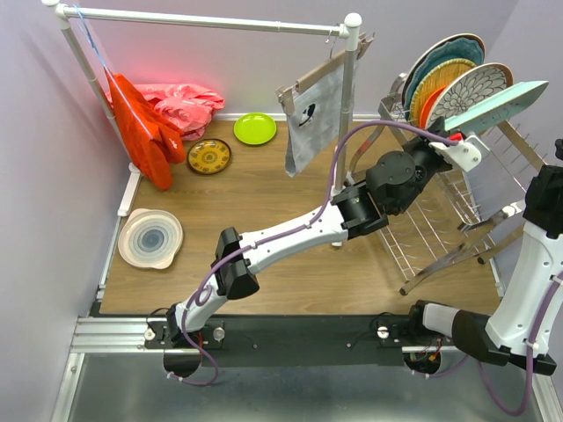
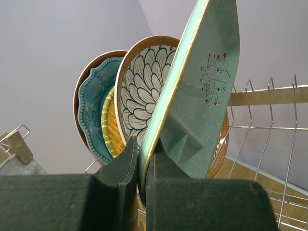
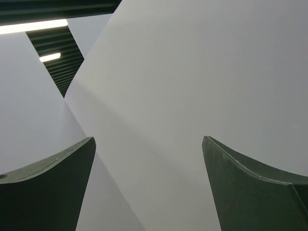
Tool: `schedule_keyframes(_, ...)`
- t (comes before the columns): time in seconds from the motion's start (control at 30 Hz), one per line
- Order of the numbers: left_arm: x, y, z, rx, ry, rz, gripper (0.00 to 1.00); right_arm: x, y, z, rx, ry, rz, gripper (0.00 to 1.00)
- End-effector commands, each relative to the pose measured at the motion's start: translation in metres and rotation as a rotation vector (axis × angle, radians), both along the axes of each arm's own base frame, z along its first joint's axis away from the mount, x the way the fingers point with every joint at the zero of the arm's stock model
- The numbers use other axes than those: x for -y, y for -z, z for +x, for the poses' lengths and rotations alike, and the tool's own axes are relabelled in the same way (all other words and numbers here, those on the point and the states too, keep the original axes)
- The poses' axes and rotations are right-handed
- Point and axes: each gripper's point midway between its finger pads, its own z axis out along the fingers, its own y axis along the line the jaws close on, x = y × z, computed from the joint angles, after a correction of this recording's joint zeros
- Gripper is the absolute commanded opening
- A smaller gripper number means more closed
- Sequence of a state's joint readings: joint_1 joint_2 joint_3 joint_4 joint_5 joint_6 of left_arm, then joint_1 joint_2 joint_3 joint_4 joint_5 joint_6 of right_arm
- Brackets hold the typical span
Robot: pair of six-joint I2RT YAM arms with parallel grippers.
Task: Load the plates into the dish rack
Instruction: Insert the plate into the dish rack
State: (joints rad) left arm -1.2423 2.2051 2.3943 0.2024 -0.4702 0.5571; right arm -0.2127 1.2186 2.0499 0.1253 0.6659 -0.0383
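My left gripper [image 2: 144, 154] is shut on the lower edge of the mint rectangular tray [image 2: 202, 96], which stands tilted on edge above the dish rack [image 1: 449, 220]. In the top view the tray [image 1: 497, 104] leans just in front of several plates standing in the rack: a brown-rimmed floral plate [image 1: 475, 88], a teal scalloped plate [image 1: 444, 54], a woven yellow plate [image 1: 435, 83] and an orange plate [image 1: 429, 105]. On the table lie a lime green plate [image 1: 255, 128], a yellow-brown patterned plate [image 1: 209, 156] and a white ringed plate [image 1: 150, 238]. My right gripper [image 3: 149, 144] is open and faces bare wall.
A white pipe rail [image 1: 211, 19] spans the back, with a grey cloth [image 1: 312, 119] hanging by its right post [image 1: 346, 132]. Red [image 1: 145, 127] and pink [image 1: 185, 101] cloths lie at the back left. My right arm [image 1: 541, 255] stands at the right edge, beside the rack.
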Motion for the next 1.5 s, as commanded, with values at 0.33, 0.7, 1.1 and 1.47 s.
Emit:
schedule_keyframes(0.33,-0.017,-0.013,-0.001,0.034,-0.100,-0.067,0.00,0.006,0.010,-0.004,0.012,0.017,0.041,1.00)
schedule_keyframes(0.7,-0.015,-0.007,0.000,0.025,-0.107,-0.061,0.00,0.009,0.067,0.027,-0.220,0.010,0.050,0.99)
schedule_keyframes(1.1,-0.012,-0.006,-0.002,0.022,-0.085,-0.064,0.00,0.009,0.136,0.045,-0.421,-0.041,0.137,0.95)
schedule_keyframes(1.47,-0.012,-0.003,-0.004,0.029,-0.078,-0.036,0.00,0.007,0.164,0.062,-0.486,-0.091,0.196,0.95)
